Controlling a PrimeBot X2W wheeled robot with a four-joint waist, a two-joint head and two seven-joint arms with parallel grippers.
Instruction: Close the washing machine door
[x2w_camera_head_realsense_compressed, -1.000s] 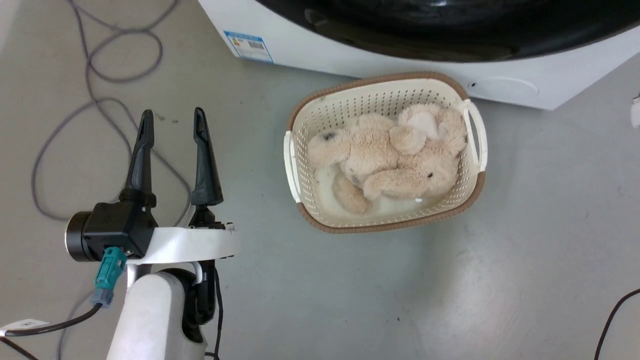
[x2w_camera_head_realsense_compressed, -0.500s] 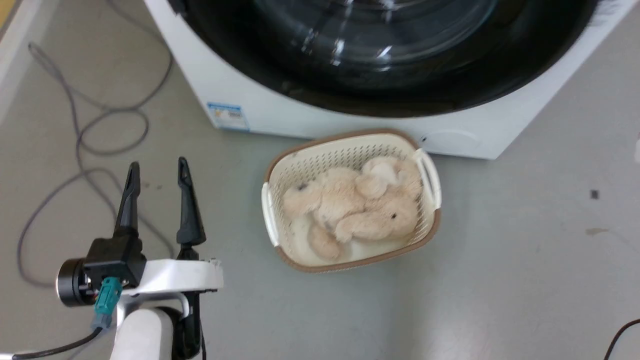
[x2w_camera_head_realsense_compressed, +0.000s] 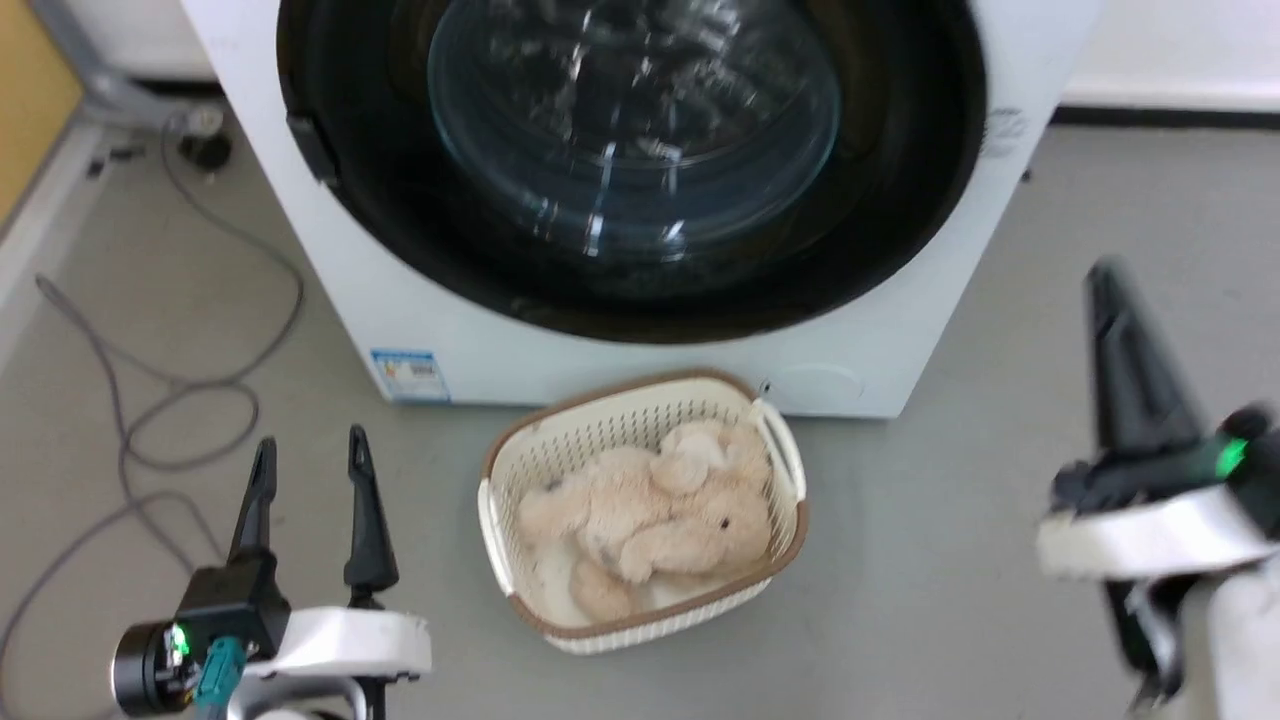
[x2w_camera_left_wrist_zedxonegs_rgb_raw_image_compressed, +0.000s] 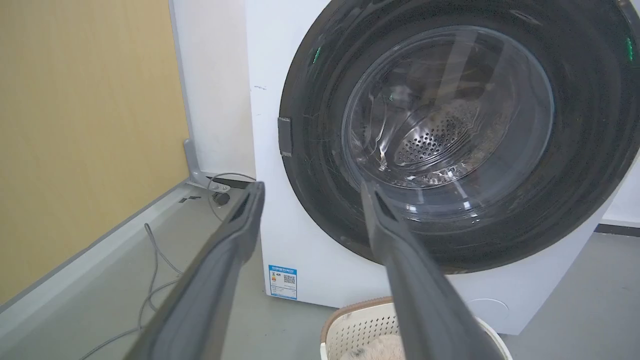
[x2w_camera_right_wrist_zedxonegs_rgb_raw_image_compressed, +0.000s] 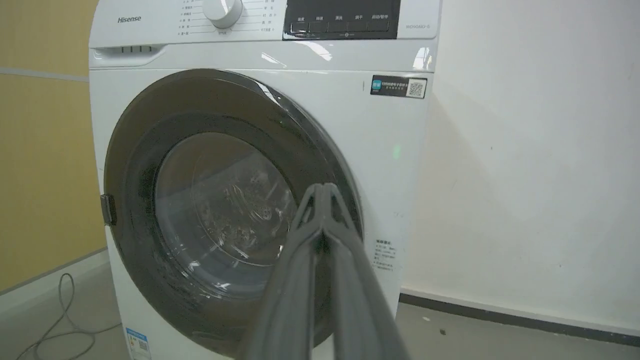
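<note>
1. The door (x2w_camera_head_realsense_compressed: 640, 150) is lying against the front of the washing machine (x2w_camera_head_realsense_compressed: 400, 310), but I cannot tell if its latch is catching. If it is only resting there, it may be swinging open after the arms are leaving.
2. The basket (x2w_camera_head_realsense_compressed: 600, 430), carrying a plush toy (x2w_camera_head_realsense_compressed: 650, 510), is sitting on the floor just in front of the machine, below the door. A robot rolling closer to press is risking to knock it.
3. The cable (x2w_camera_head_realsense_compressed: 299, 290) is lying in loops on the floor at the left, where wheels may be catching it.
4. The right hand (x2w_camera_right_wrist_zedxonegs_rgb_raw_image_compressed: 324, 190) is clenched on nothing and pointing at the door's right side. Such a narrow tip may be slipping on bulging glass. The left hand (x2w_camera_head_realsense_compressed: 311, 440) is released, hovering low and well apart from the door.
5. The machine is looking like a big white box with a blue sticker low on its front.
6. The door is looking glossy, black and round, nearly machine-wide. Its clear bowl centre is showing the perforated drum behind.
</note>
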